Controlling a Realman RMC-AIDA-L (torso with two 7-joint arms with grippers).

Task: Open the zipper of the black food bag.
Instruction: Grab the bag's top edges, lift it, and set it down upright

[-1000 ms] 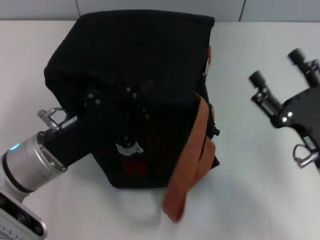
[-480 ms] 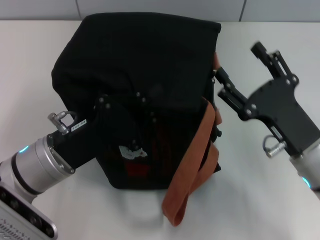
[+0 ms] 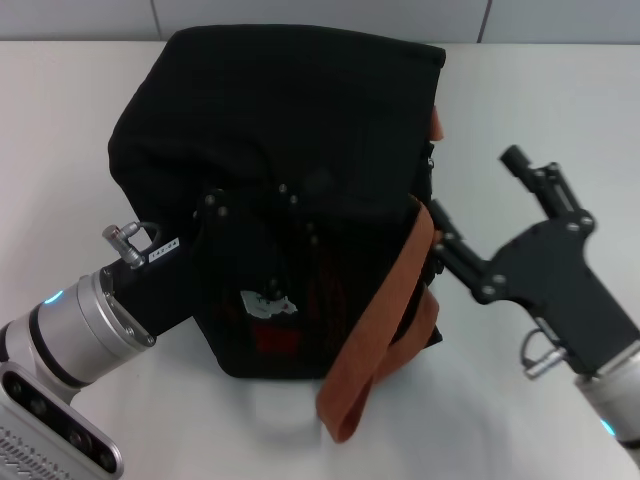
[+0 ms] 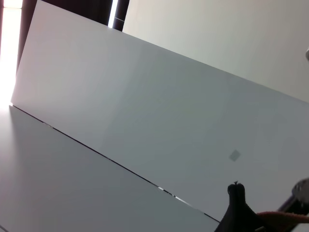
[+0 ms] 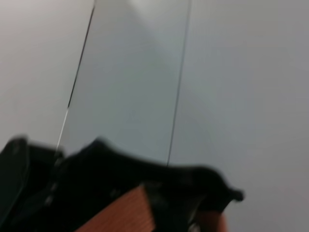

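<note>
The black food bag (image 3: 290, 130) stands in the middle of the white table (image 3: 60, 120) and is far bigger than either gripper. One orange-brown handle (image 3: 385, 320) hangs down its right front side. My left gripper (image 3: 255, 225) is pressed against the bag's front left face, dark against the dark fabric. On the bag's right, my right gripper (image 3: 476, 185) is open; one finger reaches the bag's edge near the handle and the other points away. The zipper is not clearly visible. The right wrist view shows the bag's black top (image 5: 120, 169) and the handle (image 5: 123, 212).
White table surface (image 3: 540, 100) lies on both sides of the bag, and a tiled wall runs along the back. The left wrist view shows wall panels, ceiling lights, a gripper finger and a bit of orange-brown strap.
My right gripper has swung in from the far right to the bag's right side, then dropped lower beside the handle. The bag and my left arm shifted slightly to the right.
</note>
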